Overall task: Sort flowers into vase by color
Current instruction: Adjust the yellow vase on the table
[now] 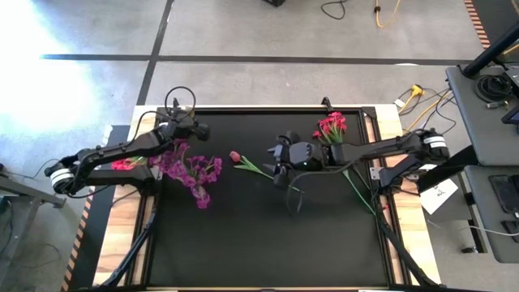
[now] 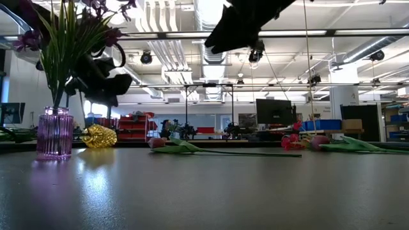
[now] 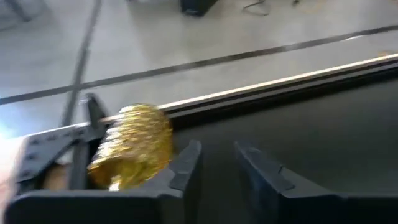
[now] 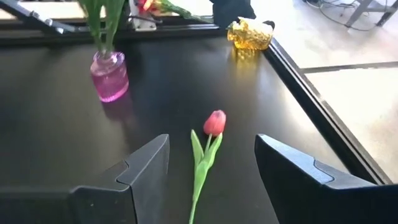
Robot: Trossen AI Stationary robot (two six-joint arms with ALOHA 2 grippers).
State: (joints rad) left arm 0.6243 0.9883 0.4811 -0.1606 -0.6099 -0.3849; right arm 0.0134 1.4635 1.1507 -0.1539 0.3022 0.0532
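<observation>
A pink tulip bud (image 1: 235, 156) (image 4: 215, 122) lies on its side on the black table, with its green stem (image 2: 243, 153) flat. My right gripper (image 1: 274, 160) (image 4: 214, 177) is open and hovers just right of it, one finger on either side of the stem without touching. Purple flowers (image 1: 190, 170) stand in a pink glass vase (image 2: 54, 133) (image 4: 110, 76). My left gripper (image 1: 197, 130) (image 3: 217, 168) is open at the far left corner, beside a gold vase (image 3: 134, 146) (image 2: 99, 136) lying on its side. A red-pink bunch (image 1: 331, 126) sits by the far right edge.
Another red-pink bunch (image 1: 126, 164) lies under the left arm at the table's left edge. A loose green stem (image 1: 357, 191) lies near the right edge under the right arm. The raised table frame (image 1: 243, 108) borders the mat. The near half of the mat (image 1: 259, 243) is bare.
</observation>
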